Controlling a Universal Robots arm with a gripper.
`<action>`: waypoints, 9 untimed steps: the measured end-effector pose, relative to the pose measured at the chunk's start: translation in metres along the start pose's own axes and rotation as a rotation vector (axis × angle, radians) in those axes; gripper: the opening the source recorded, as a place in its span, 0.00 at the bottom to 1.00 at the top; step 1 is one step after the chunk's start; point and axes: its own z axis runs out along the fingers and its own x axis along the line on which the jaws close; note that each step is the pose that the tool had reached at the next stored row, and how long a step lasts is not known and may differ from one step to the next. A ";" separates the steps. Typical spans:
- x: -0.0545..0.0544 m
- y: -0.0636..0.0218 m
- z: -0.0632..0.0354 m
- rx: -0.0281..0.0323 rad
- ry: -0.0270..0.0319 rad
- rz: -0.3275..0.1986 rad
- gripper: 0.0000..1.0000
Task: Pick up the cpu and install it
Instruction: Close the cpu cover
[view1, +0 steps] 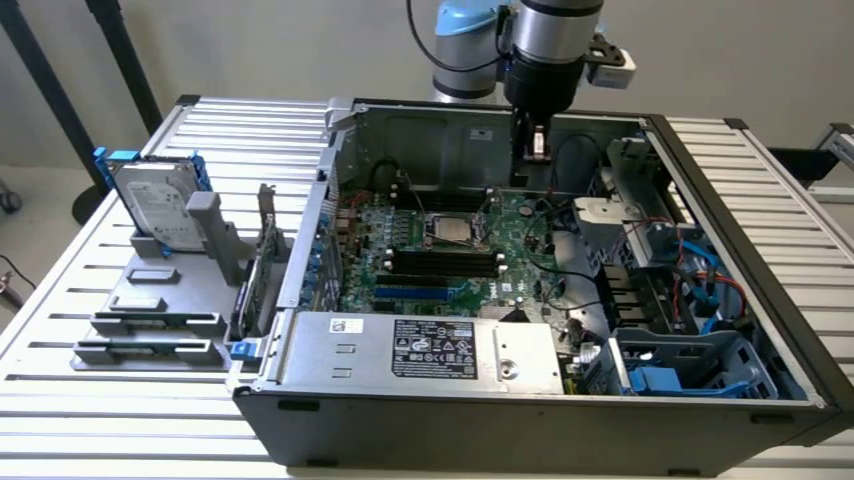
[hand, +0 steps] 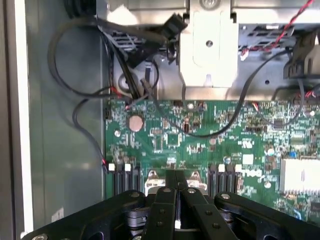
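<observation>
— Gripper (hand: 176, 189) fingers pressed together, nothing between them, over the green motherboard (hand: 200, 140)?
— Yes. It hangs above the open case's (view1: 534, 425) rear. The cpu (view1: 151, 274) lies flat in its socket on the motherboard, near the exterior view's middle.

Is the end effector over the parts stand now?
No; the end effector hangs inside the open computer case above the green motherboard, away from the parts stand.
</observation>
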 end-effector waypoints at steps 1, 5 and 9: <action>0.000 0.0018 0.0011 -0.0001 0.0002 0.000 0.11; -0.001 0.0029 0.0083 -0.0001 0.0000 0.000 0.11; -0.001 0.0028 0.0155 -0.0002 0.0001 0.000 0.11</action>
